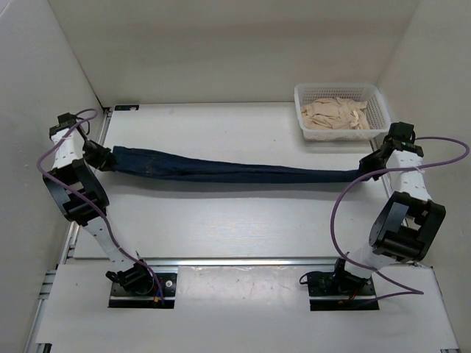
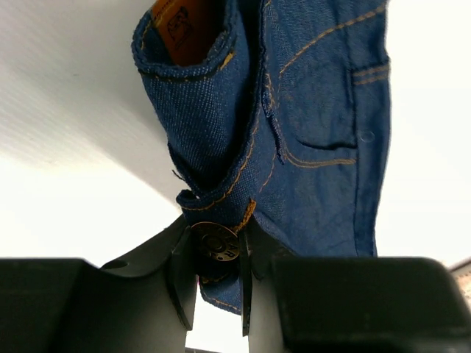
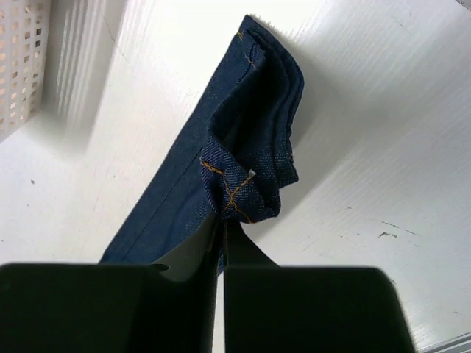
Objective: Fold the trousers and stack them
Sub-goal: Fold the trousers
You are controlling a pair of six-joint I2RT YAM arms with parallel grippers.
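The dark navy jeans point(image 1: 235, 170) hang stretched in a long band between my two grippers, above the white table. My left gripper point(image 1: 107, 157) is shut on the waistband end; in the left wrist view it point(image 2: 218, 254) clamps the denim point(image 2: 316, 125) at the brass button point(image 2: 215, 241), with the tan patch point(image 2: 188, 29) showing at the top. My right gripper point(image 1: 366, 169) is shut on the leg-hem end; in the right wrist view it point(image 3: 223, 224) pinches the bunched hems point(image 3: 254, 158).
A white perforated basket point(image 1: 375, 95) with beige cloth point(image 1: 336, 112) in it stands at the back right, close behind my right gripper; its wall shows in the right wrist view point(image 3: 22, 59). White walls enclose the table on three sides.
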